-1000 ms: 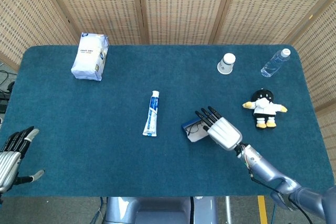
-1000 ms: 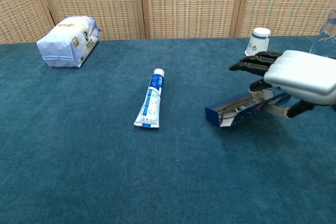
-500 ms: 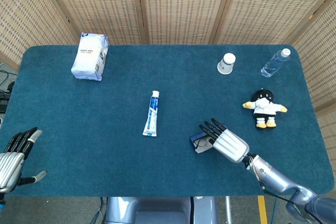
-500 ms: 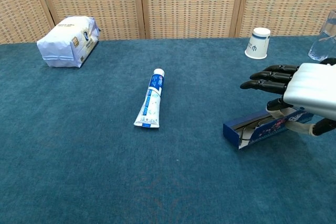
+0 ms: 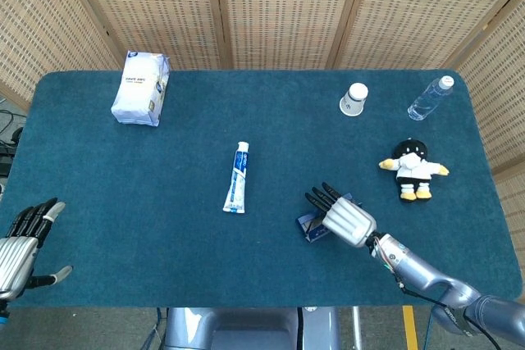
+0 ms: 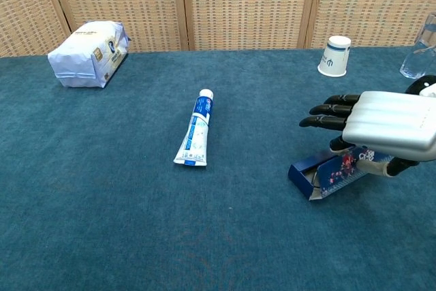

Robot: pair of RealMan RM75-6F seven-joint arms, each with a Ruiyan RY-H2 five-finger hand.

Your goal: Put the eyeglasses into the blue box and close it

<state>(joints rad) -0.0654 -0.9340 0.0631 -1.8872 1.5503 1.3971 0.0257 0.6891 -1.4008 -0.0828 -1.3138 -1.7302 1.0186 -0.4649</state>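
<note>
The blue box (image 6: 325, 174) lies on the carpeted table right of centre, its near-left end poking out from under my right hand (image 6: 388, 125). That hand covers the box from above and grips it, with dark fingers (image 6: 327, 110) stretched out to the left past it. From the head view the box (image 5: 308, 225) shows only as a small blue end beside the right hand (image 5: 344, 219). The eyeglasses are mostly hidden, and the lid is not fully down. My left hand (image 5: 20, 243) hangs off the table's near-left edge, fingers apart, holding nothing.
A toothpaste tube (image 5: 237, 177) lies mid-table. A white packet (image 5: 141, 87) sits at the far left. A paper cup (image 5: 354, 98), a water bottle (image 5: 430, 98) and a plush toy (image 5: 413, 168) stand at the far right. The table's near edge (image 5: 246, 305) is close to the box.
The right hand dragged the box toward the near edge, then settled lower over it. The open side that showed the eyeglasses is now only partly covered.
</note>
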